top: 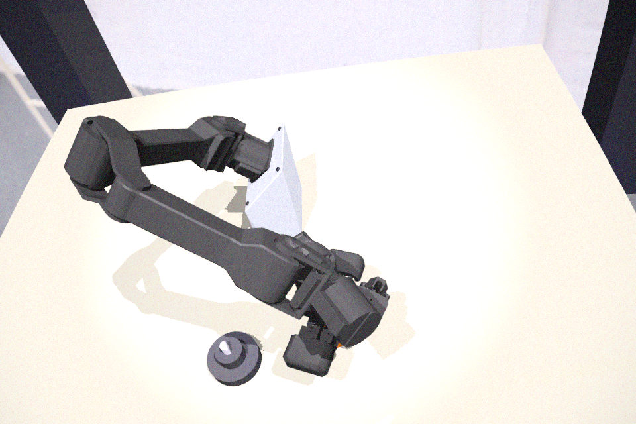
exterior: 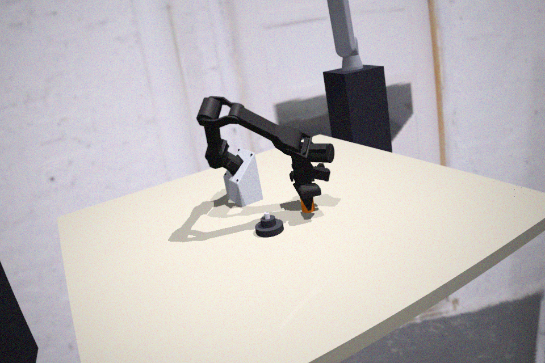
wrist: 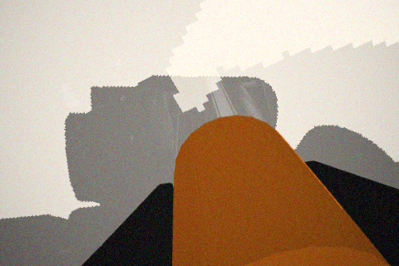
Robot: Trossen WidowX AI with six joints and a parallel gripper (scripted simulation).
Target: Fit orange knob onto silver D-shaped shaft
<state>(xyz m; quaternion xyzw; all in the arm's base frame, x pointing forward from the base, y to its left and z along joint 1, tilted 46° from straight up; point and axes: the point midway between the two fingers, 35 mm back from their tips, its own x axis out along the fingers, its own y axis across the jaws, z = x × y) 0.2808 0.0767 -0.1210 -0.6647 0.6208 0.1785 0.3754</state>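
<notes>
My gripper [top: 328, 342] [exterior: 306, 199] [wrist: 238, 185] is shut on the orange knob [top: 340, 345] [exterior: 305, 207] [wrist: 244, 194]. The knob points down between the black fingers, its lower end close to the table [top: 462, 203] [exterior: 395, 240]. The arm's wrist hides most of the knob in the top view. The dark round pedestal [top: 241, 365] [exterior: 269, 229] with its silver shaft [top: 224, 346] [exterior: 265, 217] stands apart from the knob, to the gripper's left in the top and exterior views. The knob's hole is hidden. The pedestal does not show in the wrist view.
The arm's pale grey base block [top: 277, 188] [exterior: 244, 181] stands behind the pedestal. A dark pillar [exterior: 357, 104] carrying a grey arm [exterior: 339, 11] stands beyond the table's far edge. Dark pillars [top: 46, 24] flank the table in the top view.
</notes>
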